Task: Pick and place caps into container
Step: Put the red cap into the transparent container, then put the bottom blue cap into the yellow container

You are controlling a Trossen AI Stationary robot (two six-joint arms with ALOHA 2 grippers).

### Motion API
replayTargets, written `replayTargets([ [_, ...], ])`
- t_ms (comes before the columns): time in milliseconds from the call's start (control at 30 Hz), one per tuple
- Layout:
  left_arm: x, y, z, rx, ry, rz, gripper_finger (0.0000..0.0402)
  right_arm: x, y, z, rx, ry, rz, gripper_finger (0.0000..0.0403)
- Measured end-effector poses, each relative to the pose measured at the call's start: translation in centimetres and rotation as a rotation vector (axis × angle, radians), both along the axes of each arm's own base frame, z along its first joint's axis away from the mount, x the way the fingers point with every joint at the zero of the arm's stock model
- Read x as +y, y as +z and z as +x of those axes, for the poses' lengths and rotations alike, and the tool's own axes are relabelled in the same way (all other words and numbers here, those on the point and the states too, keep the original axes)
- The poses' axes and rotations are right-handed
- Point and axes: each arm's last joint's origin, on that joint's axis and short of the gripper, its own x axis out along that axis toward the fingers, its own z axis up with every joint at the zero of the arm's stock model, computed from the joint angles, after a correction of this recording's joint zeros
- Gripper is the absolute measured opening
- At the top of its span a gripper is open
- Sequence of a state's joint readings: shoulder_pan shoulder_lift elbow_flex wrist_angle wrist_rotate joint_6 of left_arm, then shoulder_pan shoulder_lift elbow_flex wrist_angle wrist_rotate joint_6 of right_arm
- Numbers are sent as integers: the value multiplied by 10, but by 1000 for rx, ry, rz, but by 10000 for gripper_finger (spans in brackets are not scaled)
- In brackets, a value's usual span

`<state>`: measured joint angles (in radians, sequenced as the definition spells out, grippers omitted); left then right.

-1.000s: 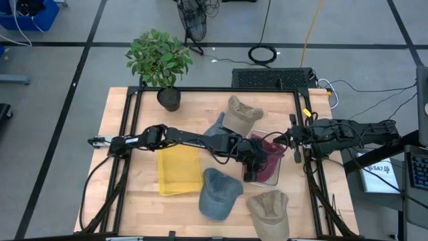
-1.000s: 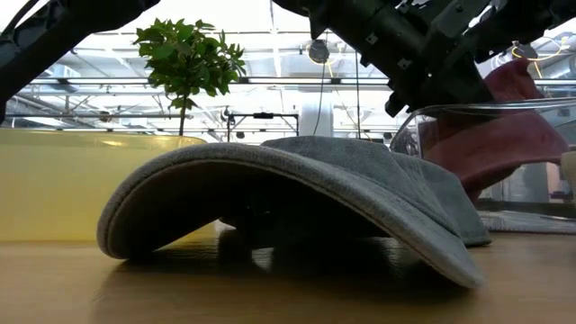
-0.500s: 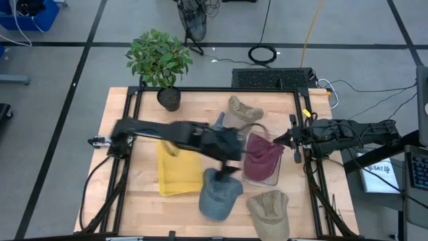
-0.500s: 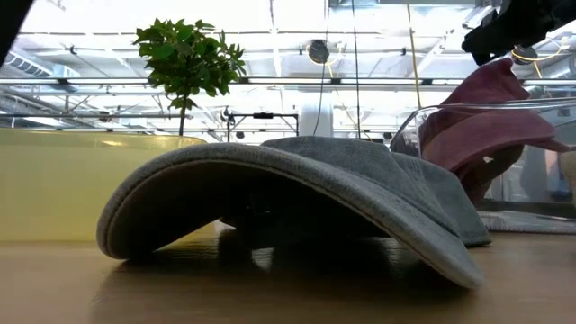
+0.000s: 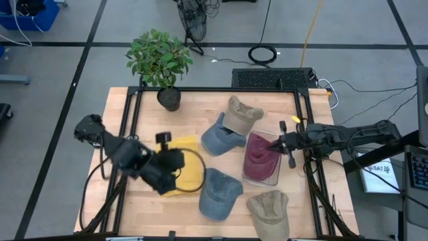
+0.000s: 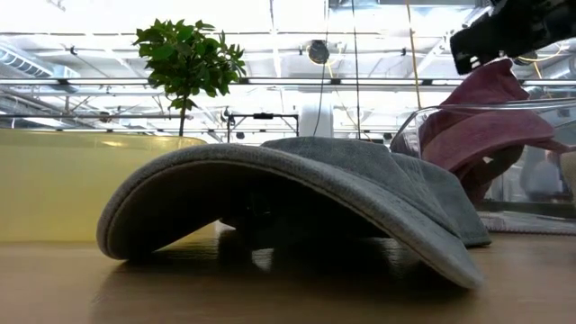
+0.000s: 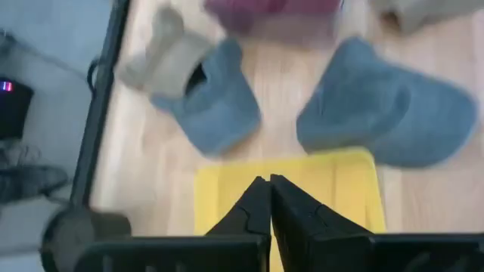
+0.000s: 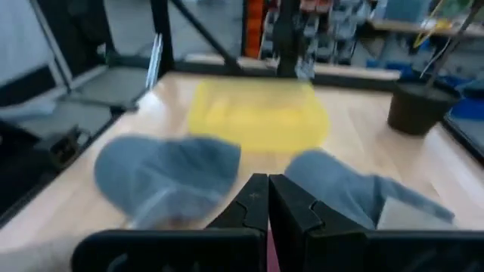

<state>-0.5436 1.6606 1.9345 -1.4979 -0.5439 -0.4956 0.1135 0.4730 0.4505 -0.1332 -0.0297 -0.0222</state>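
Note:
A maroon cap (image 5: 257, 155) lies in the clear container (image 5: 275, 175) at the table's right, and its top stands above the rim (image 6: 490, 99). My right gripper (image 5: 273, 145) is shut just over that cap, coming from the right. My left gripper (image 5: 172, 175) is shut and holds nothing, above the yellow tray (image 5: 190, 164) at the table's left. Two blue-grey caps (image 5: 217, 137) (image 5: 217, 194) and two khaki caps (image 5: 241, 114) (image 5: 269, 207) lie on the table around the container. My right gripper's shut fingers (image 6: 504, 31) stand close over the raised top of the maroon cap (image 6: 499, 72), reaching in nearly level from the table's right. Whether they touch it I cannot tell.
A potted plant (image 5: 160, 60) stands at the far left of the table. Black frame rails (image 5: 130, 120) run along the table's left and right sides. The near blue-grey cap (image 6: 297, 198) fills the low view.
My left gripper has drawn back from the container toward the table's left, rising, and now hangs over the yellow tray. The maroon cap has stayed in the container. My right gripper has moved a little toward the container and tipped downward.

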Motion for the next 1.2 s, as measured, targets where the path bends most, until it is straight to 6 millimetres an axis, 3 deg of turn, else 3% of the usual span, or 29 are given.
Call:
replayTargets([
  [267,-46,-96,-20,67,52,22,8,4,-40,11,-13,-91,-16,0],
  [400,-48,-129,-30,109,140,46,4,9,-50,9,-40,-61,29,0],
  [533,-40,-145,-34,123,212,23,4,13,-45,9,-113,-26,22,0],
  [767,-39,-168,-28,203,180,-114,3,18,-41,8,-170,31,-56,0],
  [1033,-33,-193,-37,281,260,-154,3,32,-30,4,-324,192,-197,0],
  [1200,-32,-202,-42,310,302,-186,7,36,-28,3,-344,189,-204,0],
])
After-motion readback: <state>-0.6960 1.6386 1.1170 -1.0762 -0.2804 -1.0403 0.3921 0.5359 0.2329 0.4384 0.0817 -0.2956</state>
